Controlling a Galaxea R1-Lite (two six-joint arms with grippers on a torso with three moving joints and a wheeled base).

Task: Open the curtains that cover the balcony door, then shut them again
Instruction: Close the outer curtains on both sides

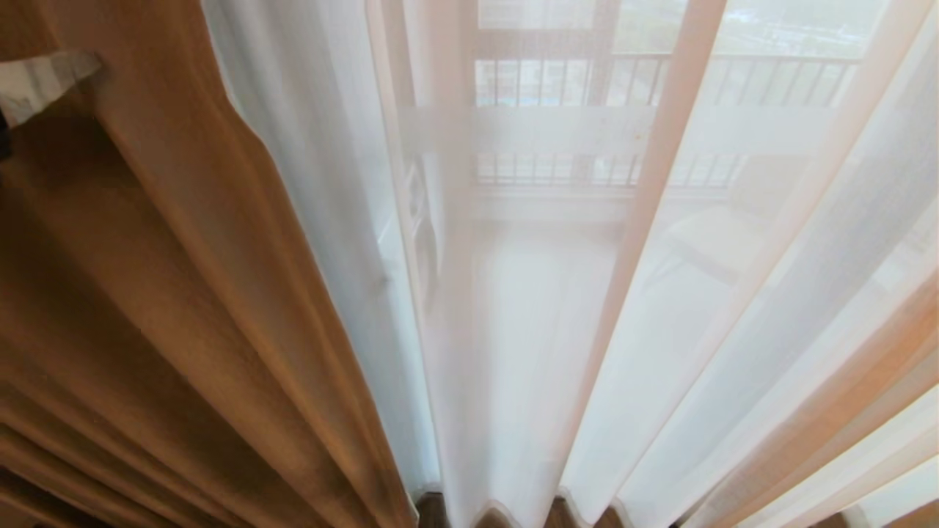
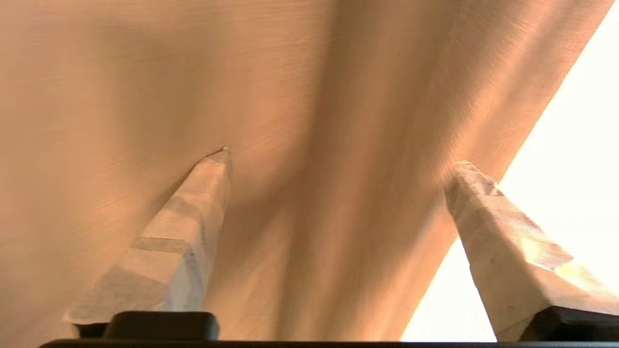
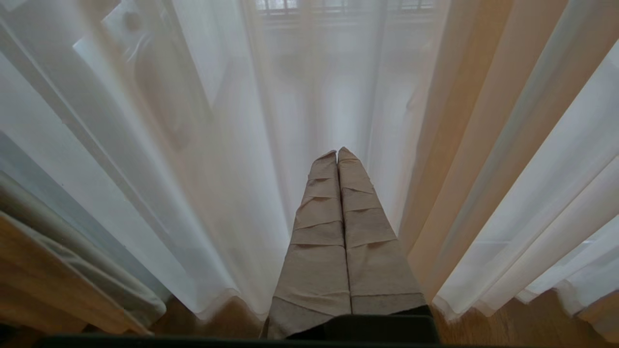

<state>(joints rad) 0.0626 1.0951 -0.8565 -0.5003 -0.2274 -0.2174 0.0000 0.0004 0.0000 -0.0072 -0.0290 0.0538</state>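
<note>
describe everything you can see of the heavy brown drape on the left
The heavy drape is a thick woven tan-brown cloth hanging in deep vertical folds down the left of the head view, toward the floor. Its inner edge lies against the white sheer curtain, which covers the middle. The left gripper is open, its taped fingers spread wide against the cloth, one tip pressing a small dimple into it, the other near the drape's lit edge. Nothing is pinched.

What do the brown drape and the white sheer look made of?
The brown drape looks like heavy, opaque, matte woven cloth: fine weave lines show and no light passes. The white sheer looks like thin translucent voile: the balcony railing shows through it.
</note>
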